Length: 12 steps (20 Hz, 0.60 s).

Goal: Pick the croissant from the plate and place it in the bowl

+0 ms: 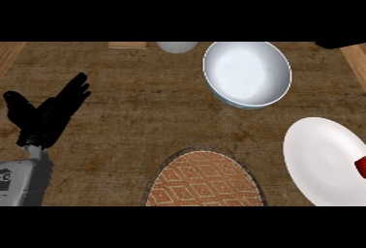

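The round woven placemat (205, 178) with its orange diamond pattern and dark rim sits at the bottom centre of the frame, nearest the camera, and carries nothing. Just left of it the grey left forearm (25, 181) comes in from the lower left corner and ends in the black left hand (44, 116) at the left edge — fingers straight and spread, pointing up, thumb apart, holding nothing. It reads as resting, well apart from every dish.

At the right edge lies the white round plate (322, 157), partly cut by the frame. Whether the croissant is on it cannot be told; there is a small red object (361, 167) at the far right edge, too cropped to identify. The white ceramic bowl (247, 73) with a pale blue underside stands in the upper right of centre, and its inside looks bare — no croissant there.

So the croissant cannot be placed for certain: it shows neither in the bowl nor on the brown wooden counter (129, 87), and the plate is cut off. The right hand cannot be told either; a dark shape (340, 44) in the upper right corner may belong to it, but that is a guess. Judging by the bare bowl, the placing is not yet done, and whether the pick is done cannot be told.

A pale rounded object (176, 46) and a light wooden block (127, 45) sit at the top edge, 2 bystanders.
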Each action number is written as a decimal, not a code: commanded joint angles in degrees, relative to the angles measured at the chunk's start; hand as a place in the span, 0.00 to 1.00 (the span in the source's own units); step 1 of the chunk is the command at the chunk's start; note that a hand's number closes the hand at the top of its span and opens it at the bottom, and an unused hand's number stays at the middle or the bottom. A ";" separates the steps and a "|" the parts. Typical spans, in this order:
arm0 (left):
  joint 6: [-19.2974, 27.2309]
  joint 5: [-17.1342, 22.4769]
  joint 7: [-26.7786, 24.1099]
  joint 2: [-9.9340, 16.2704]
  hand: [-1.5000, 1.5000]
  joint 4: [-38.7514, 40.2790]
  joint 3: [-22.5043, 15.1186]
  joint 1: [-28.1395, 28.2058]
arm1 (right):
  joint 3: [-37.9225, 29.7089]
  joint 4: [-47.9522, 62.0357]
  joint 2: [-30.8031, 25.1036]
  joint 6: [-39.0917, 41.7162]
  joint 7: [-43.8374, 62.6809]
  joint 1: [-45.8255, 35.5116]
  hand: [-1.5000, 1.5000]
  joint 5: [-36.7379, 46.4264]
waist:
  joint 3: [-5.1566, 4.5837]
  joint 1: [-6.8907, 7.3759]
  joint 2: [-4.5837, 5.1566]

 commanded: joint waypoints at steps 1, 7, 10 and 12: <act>1.56 -2.68 -2.73 -2.08 0.50 -1.16 -1.82 2.90 | 2.50 9.07 3.80 -6.52 -2.85 -3.41 1.00 6.84 | 0.03 0.45 0.15; 0.35 -0.62 1.31 -1.60 0.50 -2.44 -1.62 0.74 | 3.81 26.69 9.69 -14.29 -8.99 -8.86 1.00 12.11 | 0.05 0.97 0.35; 1.56 -2.51 -0.10 -1.88 0.50 -0.47 -2.07 -1.74 | 3.21 35.95 12.58 -17.57 -12.72 -11.78 1.00 12.90 | 0.04 1.83 0.88; 0.33 -0.58 -0.49 -1.24 0.50 -1.06 -0.62 -0.56 | 3.17 39.05 13.57 -19.69 -18.55 -8.46 1.00 13.01 | 0.07 1.65 0.76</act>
